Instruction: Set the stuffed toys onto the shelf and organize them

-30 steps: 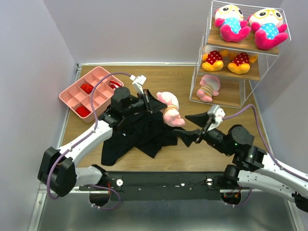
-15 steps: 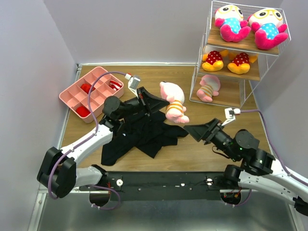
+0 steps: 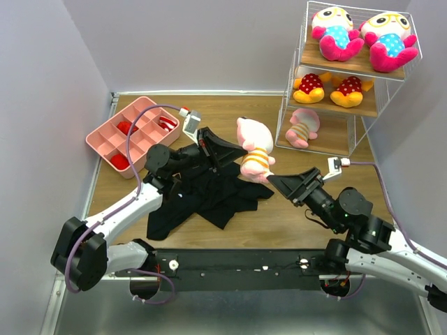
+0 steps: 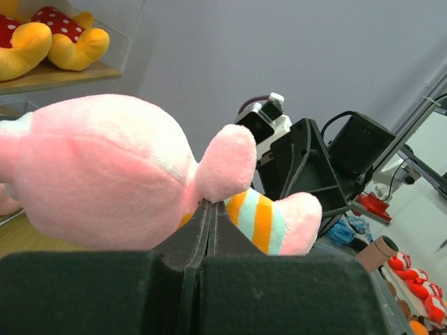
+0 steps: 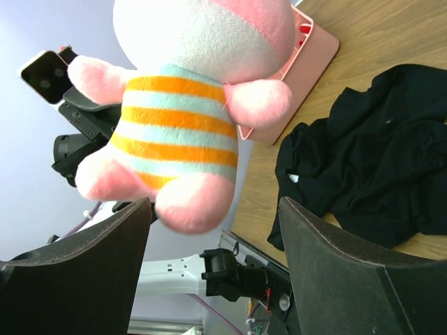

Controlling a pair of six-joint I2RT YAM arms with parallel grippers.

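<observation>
My left gripper is shut on a pale pink doll with an orange and pale green striped body, held in the air over the table's middle. The doll fills the left wrist view, pinched between the jaws near its arm. My right gripper is open, its fingers on either side of the doll's feet without closing on them. The wire shelf at the far right holds two blue-bodied dolls on top, two yellow ones in the middle and one striped pink doll on the lowest board.
A black cloth garment lies crumpled in the middle of the wooden table, under the left arm. A pink compartment tray with red items stands at the far left. Grey walls close in the table at the back and sides.
The left gripper has carried the striped doll up. The right gripper has swung towards it and now has its open fingers around the doll's feet.
</observation>
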